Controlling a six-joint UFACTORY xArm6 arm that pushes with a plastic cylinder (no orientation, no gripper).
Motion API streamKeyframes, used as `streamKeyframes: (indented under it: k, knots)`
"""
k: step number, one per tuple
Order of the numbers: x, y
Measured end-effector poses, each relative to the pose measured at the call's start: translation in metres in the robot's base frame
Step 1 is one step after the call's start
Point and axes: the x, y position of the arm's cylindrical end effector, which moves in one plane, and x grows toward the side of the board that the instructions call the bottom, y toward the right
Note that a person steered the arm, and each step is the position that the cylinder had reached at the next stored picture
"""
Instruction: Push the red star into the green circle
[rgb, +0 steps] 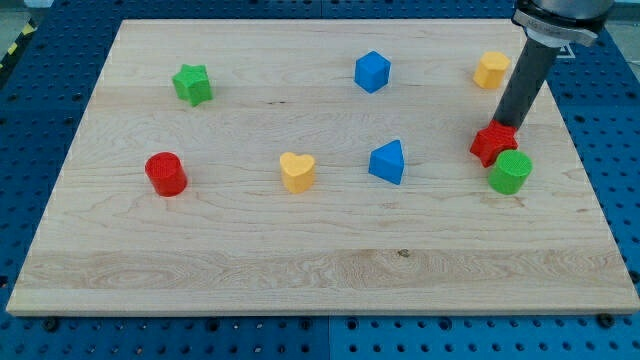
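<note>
**Red star right next to the green circle**

Going from the view's left: a red circle (165, 173) sits near the left edge of the surface (200, 270), and a green star (192, 84) is above it. In the middle are a yellow heart (297, 171), a blue triangle-like block (387, 162) and a blue block (372, 71) near the top; its shape is hard to tell. Near the top right sits a yellow block (491, 70).

On the right, the red star (493, 143) sits up against the green circle (510, 172); they look like they touch, but I am not sure.

The tool is a plain rod with nothing to open or close. My tip (503, 125) is at the star's top side, away from the circle. I think it is there so a push sends the star down into the circle.

Count: two red, two green, two blue, two yellow. Eight blocks.
</note>
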Motion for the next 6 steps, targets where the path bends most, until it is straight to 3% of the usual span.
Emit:
streamKeyframes:
  k: [2, 3, 4, 6]
  knots:
    - [0.012, 0.003]
    - [-0.020, -0.004]
    - [-0.018, -0.043]
    - [0.032, -0.057]
